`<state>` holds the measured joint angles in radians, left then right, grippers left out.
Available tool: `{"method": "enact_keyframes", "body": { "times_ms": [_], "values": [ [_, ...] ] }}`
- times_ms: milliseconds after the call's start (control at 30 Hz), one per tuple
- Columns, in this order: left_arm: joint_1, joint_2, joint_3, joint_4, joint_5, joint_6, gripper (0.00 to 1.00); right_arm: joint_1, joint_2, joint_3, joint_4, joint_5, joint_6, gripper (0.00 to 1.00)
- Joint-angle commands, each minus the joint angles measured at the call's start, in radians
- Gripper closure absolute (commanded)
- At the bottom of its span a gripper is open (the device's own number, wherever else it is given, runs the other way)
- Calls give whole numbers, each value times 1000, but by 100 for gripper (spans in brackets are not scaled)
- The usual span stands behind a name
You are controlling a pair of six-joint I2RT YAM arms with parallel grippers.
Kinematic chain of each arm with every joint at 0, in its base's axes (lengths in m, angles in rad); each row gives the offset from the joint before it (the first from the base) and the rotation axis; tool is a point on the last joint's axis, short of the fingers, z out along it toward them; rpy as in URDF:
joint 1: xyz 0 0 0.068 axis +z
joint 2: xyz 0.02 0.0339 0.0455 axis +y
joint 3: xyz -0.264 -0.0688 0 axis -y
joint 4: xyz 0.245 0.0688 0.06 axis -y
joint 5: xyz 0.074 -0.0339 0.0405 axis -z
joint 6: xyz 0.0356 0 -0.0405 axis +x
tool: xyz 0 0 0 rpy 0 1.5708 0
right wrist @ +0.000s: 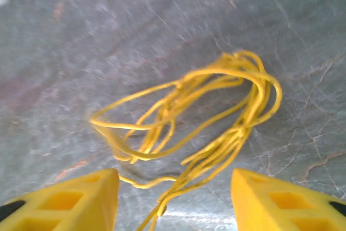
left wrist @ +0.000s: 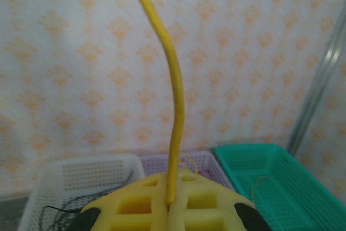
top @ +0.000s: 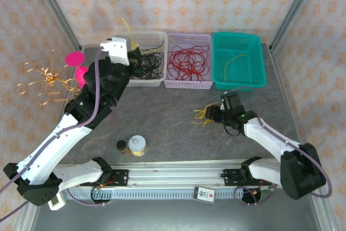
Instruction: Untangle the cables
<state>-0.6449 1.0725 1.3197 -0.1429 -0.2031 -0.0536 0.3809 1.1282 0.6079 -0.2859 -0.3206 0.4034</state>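
The yellow cables [right wrist: 238, 133] lie on the worktop [top: 162, 106] just ahead of the right end effector [right wrist: 173, 198], jaws apart (the nearer arm). The left end effector [left wrist: 168, 204], clamped on one yellow strand [left wrist: 175, 106], hangs well away.

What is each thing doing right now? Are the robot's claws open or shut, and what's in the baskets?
left gripper: shut on the held yellow cable, which sticks up from it.
right gripper: open, over the yellow bundle.
yellow bundle: loosely tangled, lying on the table.
white basket: holds black cables.
lilac basket: holds red cables.
teal basket: holds one yellow cable.
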Motion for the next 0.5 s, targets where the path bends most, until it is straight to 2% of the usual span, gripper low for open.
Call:
{"method": "enact_keyframes", "body": {
  "times_ms": [0,133,267,333,467],
  "values": [
    [8,-3,-28,-16,190,-64,100,2,-81,103,-131,68,-42,38],
    [9,20,-89,3,335,-80,100,1,-110,225,-192,69,-56,34],
    [8,40,-127,24,461,-78,100,-14,-116,309,-135,-65,-30,33],
    [7,39,-156,56,519,-69,100,-44,-104,338,-66,-161,78,32],
    [7,26,-239,166,614,-71,100,-69,-52,292,250,-426,472,31]
  ]
}}
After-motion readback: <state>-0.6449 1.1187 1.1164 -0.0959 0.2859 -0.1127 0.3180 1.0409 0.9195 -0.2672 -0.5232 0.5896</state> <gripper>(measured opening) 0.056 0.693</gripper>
